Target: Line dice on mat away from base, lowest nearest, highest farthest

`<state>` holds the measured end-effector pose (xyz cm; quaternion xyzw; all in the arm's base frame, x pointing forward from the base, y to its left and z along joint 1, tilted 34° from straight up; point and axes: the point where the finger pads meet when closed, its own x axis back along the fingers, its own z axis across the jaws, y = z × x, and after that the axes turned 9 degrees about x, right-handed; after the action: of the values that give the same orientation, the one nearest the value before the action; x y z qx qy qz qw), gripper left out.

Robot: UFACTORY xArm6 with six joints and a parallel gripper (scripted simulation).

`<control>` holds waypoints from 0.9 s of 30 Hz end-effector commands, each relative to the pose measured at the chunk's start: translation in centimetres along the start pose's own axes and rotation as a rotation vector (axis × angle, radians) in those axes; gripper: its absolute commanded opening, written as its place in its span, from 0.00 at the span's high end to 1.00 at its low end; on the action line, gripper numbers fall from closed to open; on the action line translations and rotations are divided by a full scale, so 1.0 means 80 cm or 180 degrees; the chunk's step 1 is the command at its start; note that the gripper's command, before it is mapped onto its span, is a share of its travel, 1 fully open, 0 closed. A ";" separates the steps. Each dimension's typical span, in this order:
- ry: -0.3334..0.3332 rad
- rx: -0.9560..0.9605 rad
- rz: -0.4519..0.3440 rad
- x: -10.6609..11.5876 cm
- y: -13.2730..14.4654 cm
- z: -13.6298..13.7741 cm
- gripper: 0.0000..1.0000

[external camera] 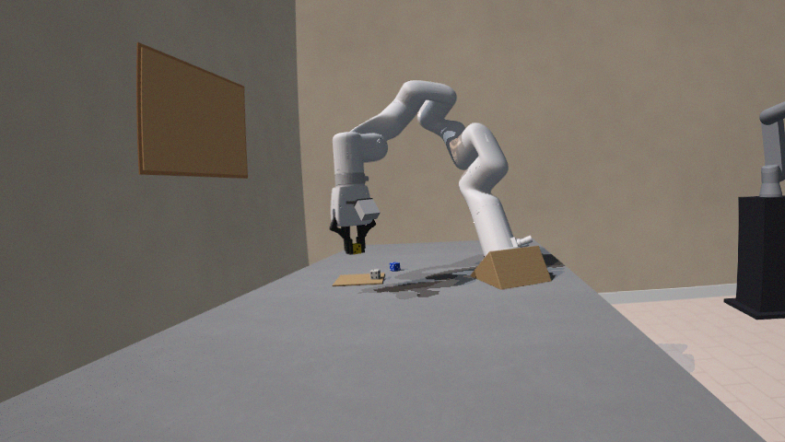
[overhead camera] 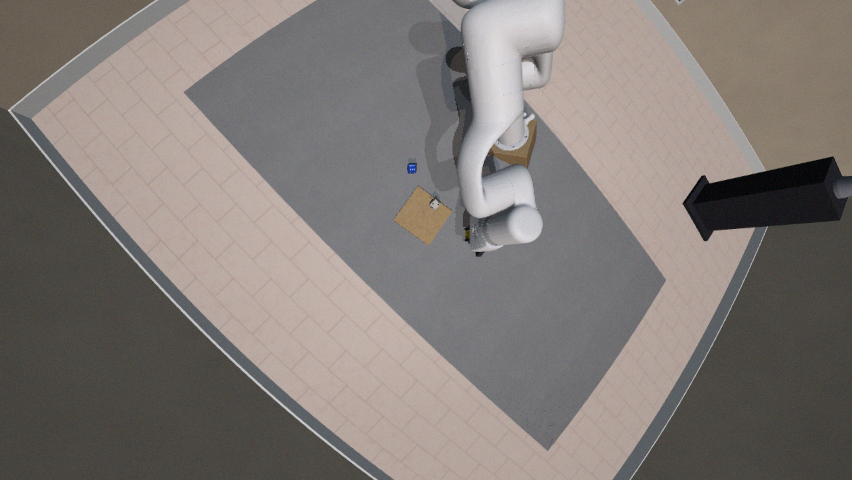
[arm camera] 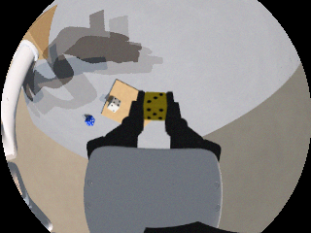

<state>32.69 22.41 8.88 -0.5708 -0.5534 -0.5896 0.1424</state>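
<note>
My gripper is shut on a yellow die with dark pips and holds it well above the table, a little off the mat's near edge. The brown square mat lies flat on the grey table. A white die sits on the mat by the middle of the edge nearest the robot base. A blue die lies on the table off the mat. In the top view the arm hides the gripper and most of the yellow die.
The robot's tan wedge base stands to the right of the mat. A black pedestal stands on the floor to the right, away from the table.
</note>
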 end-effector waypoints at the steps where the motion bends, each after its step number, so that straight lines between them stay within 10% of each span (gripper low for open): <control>1: 0.0014 0.0031 -0.0001 0.002 0.003 0.000 0.79; 27: 0.0015 0.2349 -0.0006 0.007 0.128 -0.097 0.79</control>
<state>36.27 14.33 15.17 -0.4990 -0.7096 -0.3926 0.3055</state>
